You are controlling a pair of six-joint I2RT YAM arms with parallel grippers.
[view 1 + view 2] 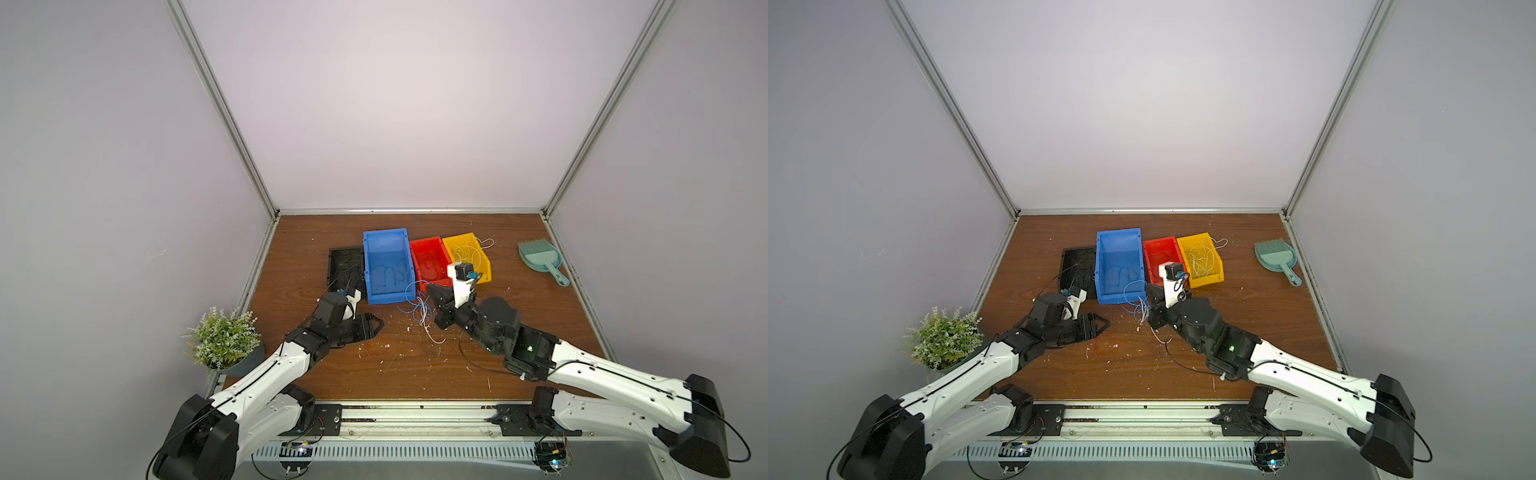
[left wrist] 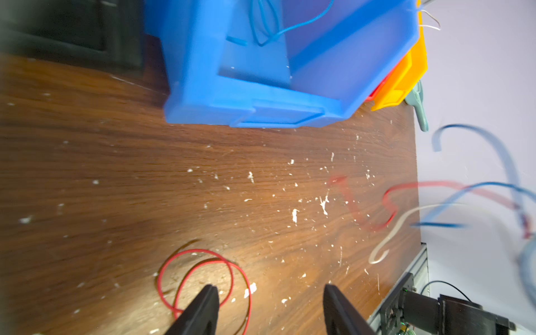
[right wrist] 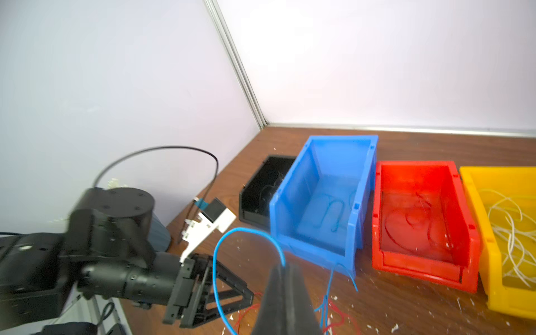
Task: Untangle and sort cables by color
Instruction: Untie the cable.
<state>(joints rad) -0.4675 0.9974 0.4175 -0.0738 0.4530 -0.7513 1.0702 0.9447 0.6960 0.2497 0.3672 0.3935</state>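
Blue cable (image 3: 246, 229), pinched in the closed right gripper (image 3: 285, 268), trails a small blue, white and red tangle (image 1: 419, 309) near the blue bin (image 1: 385, 232). Most cables appear already sorted into the bins (image 1: 424, 242). One red cable (image 2: 197, 251) remains on the surface (image 1: 540, 311) by the open left gripper (image 2: 269, 287).

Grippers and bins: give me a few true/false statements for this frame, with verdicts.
1. The right gripper is shut on a blue cable. True.
2. The left gripper holds the red cable. False: it is open, and the red cable lies looped on the table by its fingertips.
3. The yellow bin holds white cables. True.
4. The blue bin is empty. False: blue cables lie in it.
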